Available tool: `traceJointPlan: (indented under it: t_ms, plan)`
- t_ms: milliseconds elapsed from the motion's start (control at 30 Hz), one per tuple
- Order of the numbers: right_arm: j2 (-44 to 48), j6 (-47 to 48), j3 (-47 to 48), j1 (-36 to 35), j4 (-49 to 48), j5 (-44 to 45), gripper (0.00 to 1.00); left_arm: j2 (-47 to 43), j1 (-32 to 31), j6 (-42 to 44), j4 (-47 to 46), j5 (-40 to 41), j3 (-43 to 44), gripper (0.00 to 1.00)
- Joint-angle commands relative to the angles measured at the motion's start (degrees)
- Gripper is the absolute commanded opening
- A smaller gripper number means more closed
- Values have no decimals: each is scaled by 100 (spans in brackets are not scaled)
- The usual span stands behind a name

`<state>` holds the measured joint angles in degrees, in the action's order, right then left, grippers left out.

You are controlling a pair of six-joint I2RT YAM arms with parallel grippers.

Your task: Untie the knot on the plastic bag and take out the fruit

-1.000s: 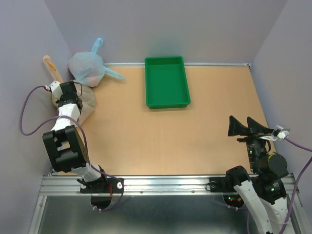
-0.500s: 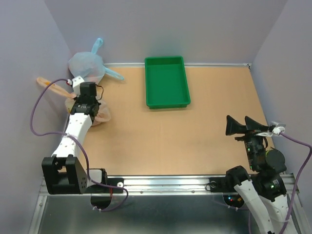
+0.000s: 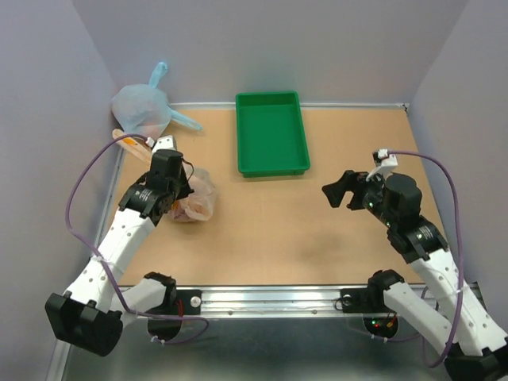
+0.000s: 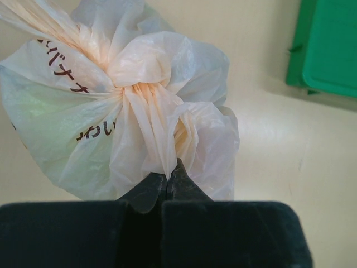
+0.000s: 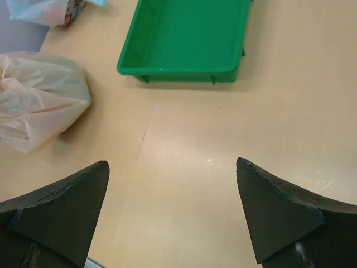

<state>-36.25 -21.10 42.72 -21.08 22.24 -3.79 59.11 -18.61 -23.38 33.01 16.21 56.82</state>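
The peach-orange plastic bag (image 3: 194, 200) hangs from my left gripper over the table's left side, knotted at the top. In the left wrist view the bag (image 4: 67, 128) fills the left and middle of the frame, its knot (image 4: 139, 67) just ahead of the fingers. My left gripper (image 4: 169, 177) is shut on a fold of the bag below the knot; from above the left gripper (image 3: 171, 200) sits on the bag. My right gripper (image 3: 340, 190) is open and empty over the middle right of the table, and in its own view (image 5: 173, 167) the bag (image 5: 39, 106) lies far left. The fruit is hidden inside the bag.
A green tray (image 3: 271, 132) stands at the back middle, empty; it also shows in the right wrist view (image 5: 187, 36). A pale blue knotted bag (image 3: 143, 109) sits in the back left corner. Purple walls close in the table on three sides.
My left gripper has carried the peach bag from the left wall toward the table's middle. My right arm has swung forward and left from the near right edge, still open.
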Motion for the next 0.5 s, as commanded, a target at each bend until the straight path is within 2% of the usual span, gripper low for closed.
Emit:
traceJointPlan:
  t_ms: [0, 133, 167, 267, 300, 467]
  plan:
    - [-591, -105, 675, -36, -44, -807, 100, -304, -405, 8, 21, -1150, 304, 0]
    - [-1180, -105, 939, -36, -35, -886, 100, 12, -1459, -88, 12, -1586, 505, 0]
    - [-1261, -105, 966, -36, -35, -878, 100, 82, -2079, -106, -14, -1577, 584, 0]
    - [-1525, -192, 1107, -36, -35, -615, 100, 442, -2953, -89, -128, -1480, 1023, 0]
    - [-1569, -210, 1133, -36, -27, -457, 100, 678, -3460, -27, -155, -1410, 1303, 0]
    - [-1701, -254, 1265, -36, -9, 333, 100, 1742, -4448, 912, -155, -1208, 2253, 0]
